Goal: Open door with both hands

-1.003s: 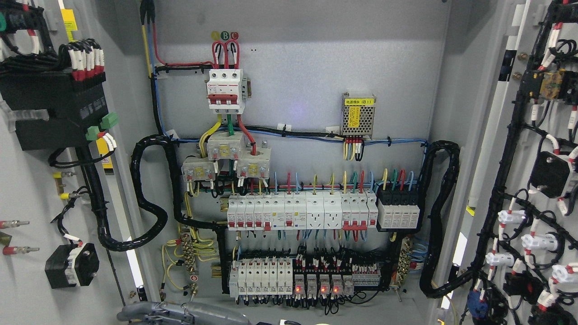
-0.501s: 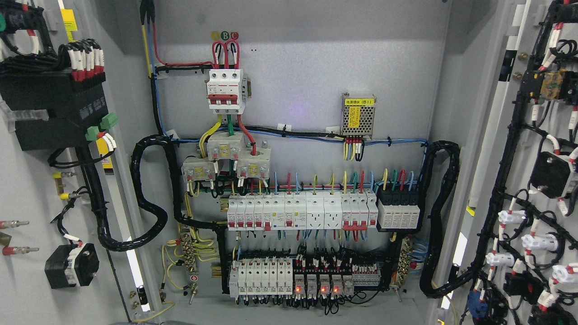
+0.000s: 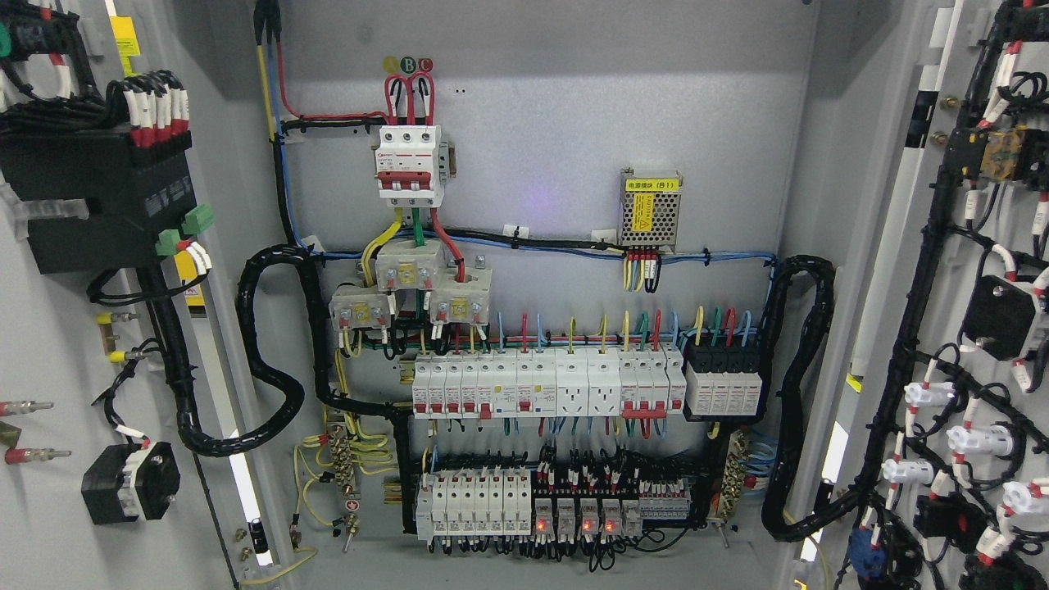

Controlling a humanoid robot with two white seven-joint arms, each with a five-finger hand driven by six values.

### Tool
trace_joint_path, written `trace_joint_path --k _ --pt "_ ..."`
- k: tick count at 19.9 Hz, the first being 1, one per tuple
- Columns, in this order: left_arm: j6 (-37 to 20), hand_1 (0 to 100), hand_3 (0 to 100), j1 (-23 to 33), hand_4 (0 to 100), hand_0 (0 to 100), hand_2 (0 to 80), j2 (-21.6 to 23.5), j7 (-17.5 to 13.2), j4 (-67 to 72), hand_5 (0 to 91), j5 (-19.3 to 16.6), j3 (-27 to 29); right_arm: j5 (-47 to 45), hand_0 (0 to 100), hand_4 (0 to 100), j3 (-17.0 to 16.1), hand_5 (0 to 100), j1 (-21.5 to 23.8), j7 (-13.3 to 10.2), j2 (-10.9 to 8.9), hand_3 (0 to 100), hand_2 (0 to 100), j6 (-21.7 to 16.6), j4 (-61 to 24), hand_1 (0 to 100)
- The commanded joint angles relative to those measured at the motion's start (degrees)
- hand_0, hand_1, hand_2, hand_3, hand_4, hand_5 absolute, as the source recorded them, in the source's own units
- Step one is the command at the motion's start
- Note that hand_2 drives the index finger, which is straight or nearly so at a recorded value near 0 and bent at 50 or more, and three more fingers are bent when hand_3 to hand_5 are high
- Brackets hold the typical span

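1. Left door [image 3: 49,344] stands swung open at the left, right door [image 3: 983,344] at the right.
2. Between them, breaker rows [image 3: 541,385] sit on the back panel [image 3: 557,164], below the power module [image 3: 650,209].

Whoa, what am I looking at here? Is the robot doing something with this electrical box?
This is the robot's head view into an electrical cabinet. Both doors, the left door and the right door, already stand swung wide open, showing the breaker rows and wiring on the back panel. Neither of the robot's hands is in the picture right now, so nothing is being touched. The opening job looks done.
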Motion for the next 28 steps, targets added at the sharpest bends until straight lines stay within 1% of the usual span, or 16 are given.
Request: trace_joint_path --k 1,2,3,7,11,16,19,22,23,24,26,28 --pt "0.0 56 0 0.3 0 12 0.0 0.0 0.0 -0.2 0.0 0.0 0.0 0.0 0 0 3.8 0 -0.3 -3.9 0.05 0 4 0.1 0.0 50" --pt "0.0 56 0 0.3 0 12 0.0 0.0 0.0 -0.2 0.0 0.0 0.0 0.0 0 0 3.8 0 -0.3 -5.1 0.05 0 4 0.1 0.1 50" --pt "0.0 56 0 0.3 0 12 0.0 0.0 0.0 -0.1 0.0 0.0 0.0 0.0 0 0 3.8 0 -0.3 -5.3 0.05 0 4 0.1 0.2 50" --pt "-0.1 56 0 0.9 0 12 0.0 -0.1 0.0 -0.1 0.0 0.4 1.1 0.0 0 0 5.0 0 -1.2 -5.3 0.05 0 4 0.0 -0.1 50" --pt "-0.1 56 0 0.9 0 12 0.0 -0.2 0.0 -0.1 0.0 0.4 6.4 0.0 0 0 5.8 0 -1.9 -5.4 0.14 0 4 0.1 0.0 50" --pt "-0.1 56 0 0.9 0 12 0.0 -0.2 0.0 -0.2 0.0 -0.1 6.8 -0.1 0 0 5.6 0 -1.9 -5.4 0.22 0 4 0.3 0.0 50" --pt "-0.1 56 0 0.9 0 12 0.0 -0.3 0.0 -0.1 0.0 -0.1 6.8 0.2 0 0 3.8 0 0.2 -5.4 -0.04 0 4 1.0 -0.1 50" --pt "-0.1 56 0 0.9 0 12 0.0 -0.2 0.0 -0.1 0.0 -0.1 6.7 0.2 0 0 -1.0 0 3.7 -5.4 -0.57 0 4 0.9 -1.3 50" --pt "-0.1 56 0 0.9 0 12 0.0 -0.2 0.0 -0.1 0.0 -0.1 6.7 0.3 0 0 -3.1 0 4.7 -5.4 -1.44 0 4 0.8 -2.0 50" --pt "-0.1 56 0 0.9 0 12 0.0 -0.2 0.0 -0.1 0.0 -0.1 6.7 0.3 0 0 -5.0 0 5.7 -5.4 -2.93 0 4 0.7 -2.5 50" --pt "-0.3 56 0 0.9 0 12 0.0 -0.1 -0.1 -0.2 0.0 -0.2 6.3 0.6 0 0 -8.4 0 8.3 -5.5 -5.3 0 4 0.4 -4.5 50" --pt "-0.8 56 0 0.8 0 12 0.0 0.1 -0.1 -0.2 0.0 -0.2 6.3 0.6 0 0 -11.5 0 11.8 -5.7 -8.99 0 4 0.1 -6.8 50"
